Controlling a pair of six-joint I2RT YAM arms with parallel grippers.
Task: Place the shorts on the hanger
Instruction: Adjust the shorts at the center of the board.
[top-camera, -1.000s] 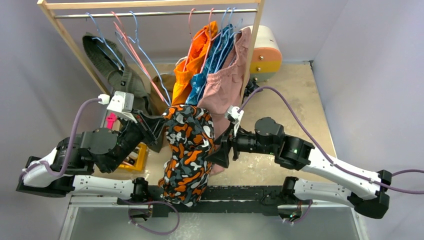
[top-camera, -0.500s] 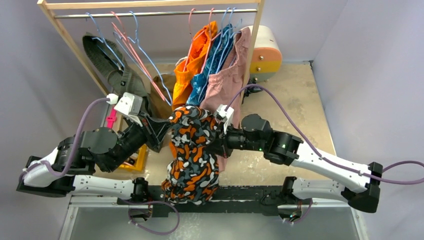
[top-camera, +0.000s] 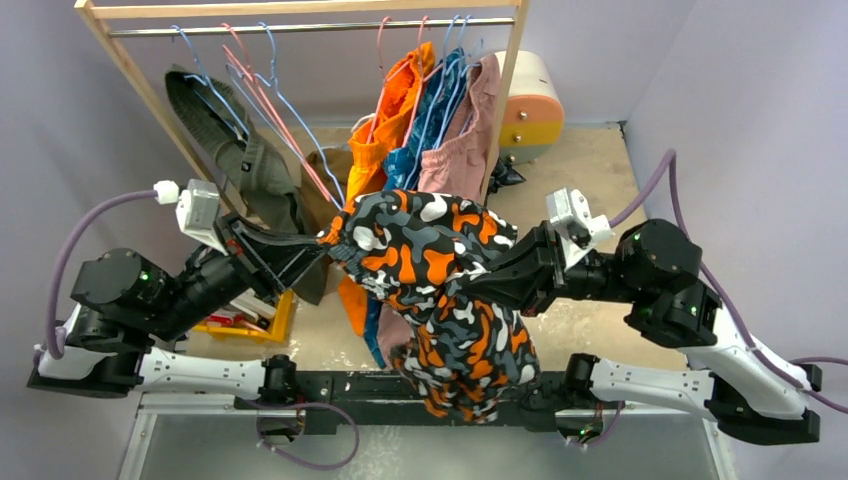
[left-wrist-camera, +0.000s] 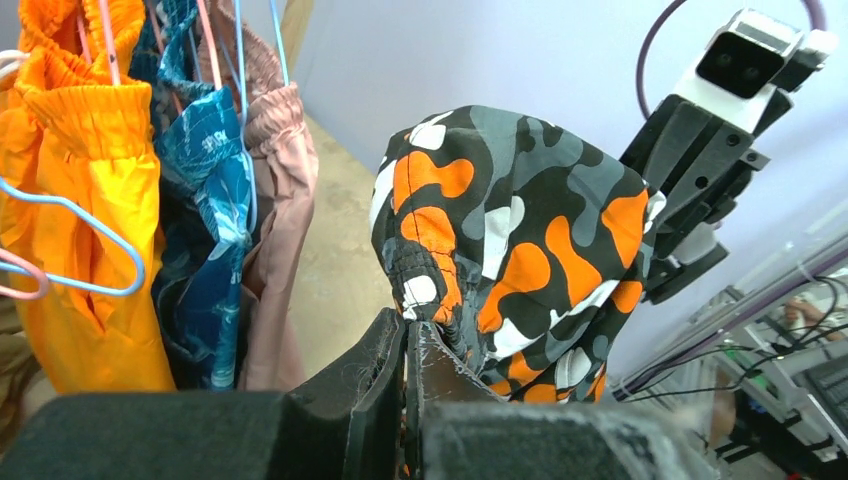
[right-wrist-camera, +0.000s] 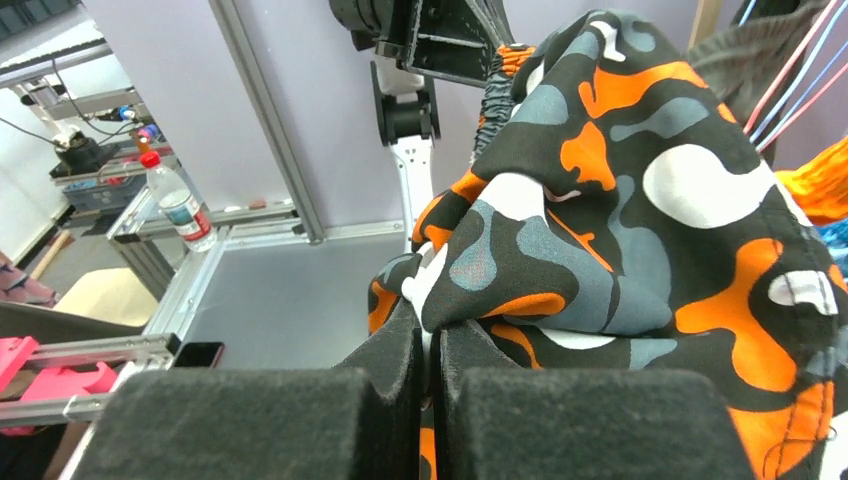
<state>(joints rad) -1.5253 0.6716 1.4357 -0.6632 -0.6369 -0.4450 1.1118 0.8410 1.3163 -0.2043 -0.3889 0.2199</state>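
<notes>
The camouflage-print shorts (top-camera: 430, 270) hang in the air between both arms, stretched along the waistband with the legs drooping toward the arm bases. My left gripper (top-camera: 322, 240) is shut on the elastic waistband (left-wrist-camera: 425, 290) at one end. My right gripper (top-camera: 478, 280) is shut on the fabric (right-wrist-camera: 520, 300) at the other end. Several light-blue wire hangers (top-camera: 262, 85) hang empty on the left part of the rail, mixed with pink-red ones. In the left wrist view a pink hanger (left-wrist-camera: 95, 245) carries orange shorts.
A wooden clothes rack (top-camera: 300, 12) stands at the back with orange (top-camera: 390, 115), blue-patterned (top-camera: 425, 120) and dusty-pink shorts (top-camera: 465, 150) hanging at its right. A dark green garment (top-camera: 225, 140) drapes at the left. A yellow bin (top-camera: 255, 320) sits under the left arm; a round cream-and-orange container (top-camera: 530, 100) stands behind the rack.
My right gripper closed on the shorts and pulled away to the right, spreading the waistband between both grippers. The left arm rose a little and turned, still holding its end.
</notes>
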